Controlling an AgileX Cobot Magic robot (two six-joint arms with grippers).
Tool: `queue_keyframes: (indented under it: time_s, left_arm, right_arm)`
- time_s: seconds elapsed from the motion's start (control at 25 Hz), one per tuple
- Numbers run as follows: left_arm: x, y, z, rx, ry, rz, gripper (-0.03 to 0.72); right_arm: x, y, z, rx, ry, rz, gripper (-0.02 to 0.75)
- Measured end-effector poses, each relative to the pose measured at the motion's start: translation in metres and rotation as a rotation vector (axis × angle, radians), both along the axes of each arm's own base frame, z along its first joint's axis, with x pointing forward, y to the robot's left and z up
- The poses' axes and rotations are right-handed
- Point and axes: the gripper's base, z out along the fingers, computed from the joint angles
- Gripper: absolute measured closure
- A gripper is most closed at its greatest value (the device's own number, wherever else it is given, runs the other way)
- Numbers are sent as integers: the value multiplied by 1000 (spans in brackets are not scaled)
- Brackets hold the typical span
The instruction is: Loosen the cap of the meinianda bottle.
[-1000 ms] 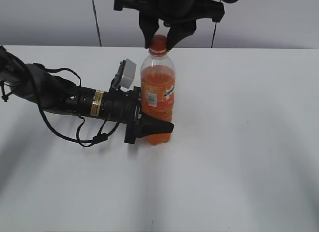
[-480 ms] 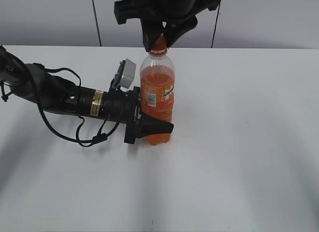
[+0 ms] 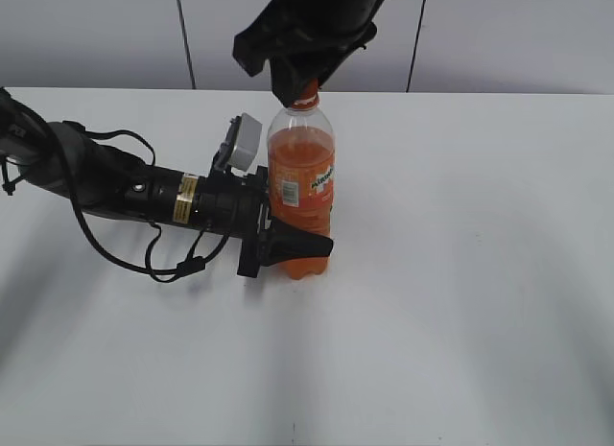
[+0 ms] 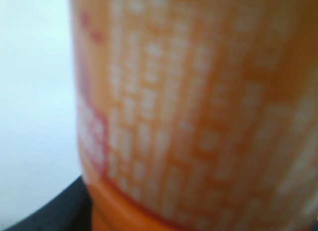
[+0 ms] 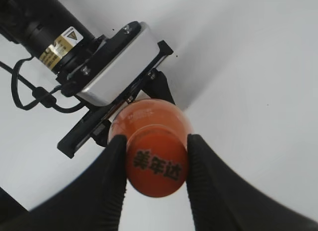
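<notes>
The meinianda bottle (image 3: 301, 192) stands upright near the middle of the desk (image 3: 480, 273), closer to its far edge, and the left claw (image 3: 288, 243) is clamped on its lower body to hold it steady. The right claw (image 5: 155, 164) comes from above with its two fingers (image 5: 112, 161) pressed on both sides of the cap (image 5: 156, 164). The holding and the gripping look done, but the cap sits on the neck, so I judge the loosening turn is left or only in progress

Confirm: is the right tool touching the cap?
Touching. In the right wrist view the right tool has both fingers pressed against the sides of the cap, with no gap showing.
</notes>
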Motion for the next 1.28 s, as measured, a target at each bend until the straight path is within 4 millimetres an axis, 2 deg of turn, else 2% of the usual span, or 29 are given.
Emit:
queue_keyframes:
  time_s: [0.36,1.04,1.28]
  left_arm:
    - [-2,1,0,-3,-15,-29,279]
    - [-3,1,0,-3,-21,-39,279]
    - [-3,1,0,-3,-21,-40,279]
  right_arm:
    - [-3,3,0,-30,-34,276,459]
    - [-5,3,0,-107,-100,555,460]
    - [-5,3,0,-122,-115,605,460]
